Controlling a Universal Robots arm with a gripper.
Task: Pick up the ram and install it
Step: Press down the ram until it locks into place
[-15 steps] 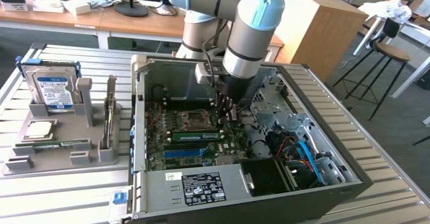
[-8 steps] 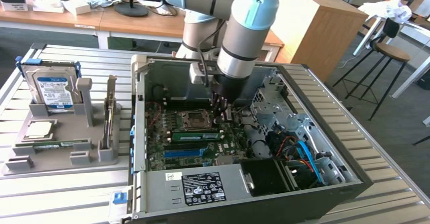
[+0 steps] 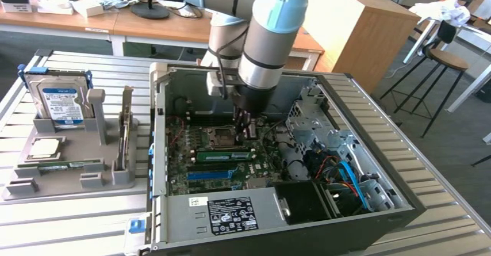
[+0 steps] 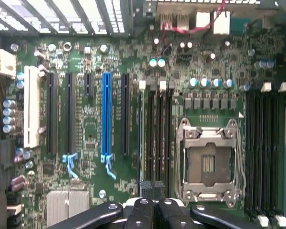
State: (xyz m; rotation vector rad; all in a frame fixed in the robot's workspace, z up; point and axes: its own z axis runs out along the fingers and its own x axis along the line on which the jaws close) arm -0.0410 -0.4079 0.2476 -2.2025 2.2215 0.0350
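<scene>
- So the gripper (image 3: 247, 130) is pinched together, holding nothing, down inside the case (image 3: 230, 221) over the motherboard (image 4: 114, 62).
- ram (image 3: 224, 155) sits in a slot just beside the gripper.

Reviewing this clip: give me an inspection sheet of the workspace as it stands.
Surface: slatted metal table, carrying an open computer case and a grey holder.
Job's things: the ram, a green stick, stands on edge in the motherboard's slots.
Clutter: the holder keeps a hard drive and a card on edge.
Grippers: pincer shut, inside the case just above the ram, beside the processor socket; nothing seen held.
Cables: blue cables in the case, a red one near the board's edge.
Surroundings: wooden desks, a stool.
</scene>
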